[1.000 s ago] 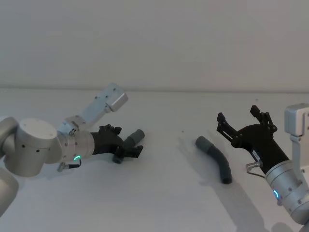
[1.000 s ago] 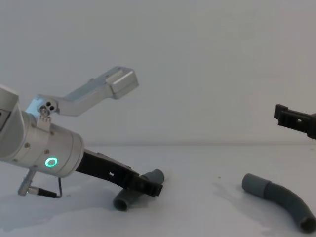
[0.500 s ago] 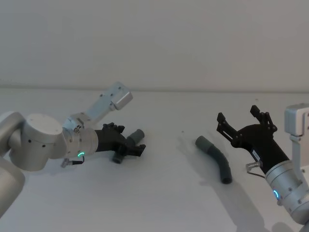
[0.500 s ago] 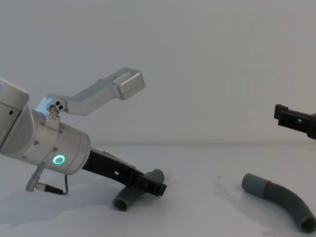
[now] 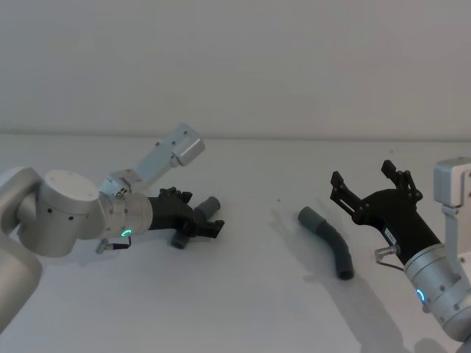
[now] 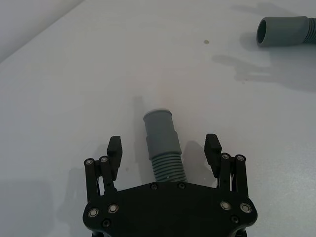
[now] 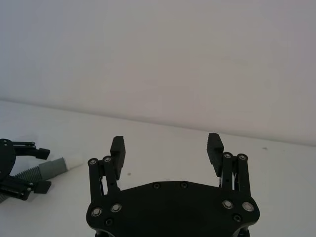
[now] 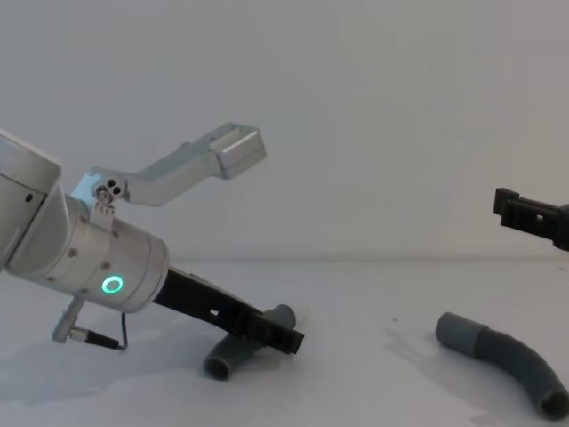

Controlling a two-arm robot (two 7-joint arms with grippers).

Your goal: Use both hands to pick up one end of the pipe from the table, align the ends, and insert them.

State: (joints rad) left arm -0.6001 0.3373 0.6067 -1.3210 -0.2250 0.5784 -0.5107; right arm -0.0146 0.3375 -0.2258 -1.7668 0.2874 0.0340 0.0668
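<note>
Left gripper [image 6: 164, 147], low on the worktop [image 5: 243, 301], is straddling the short piece [image 6: 167, 165] wide open, gripping nothing, presumably leaving its cuff [image 6: 159, 123] projecting ahead for mating; right gripper [image 7: 166, 144], likewise open and empty, is hovering near the long piece [image 5: 330, 239], which is lying to its left.
</note>
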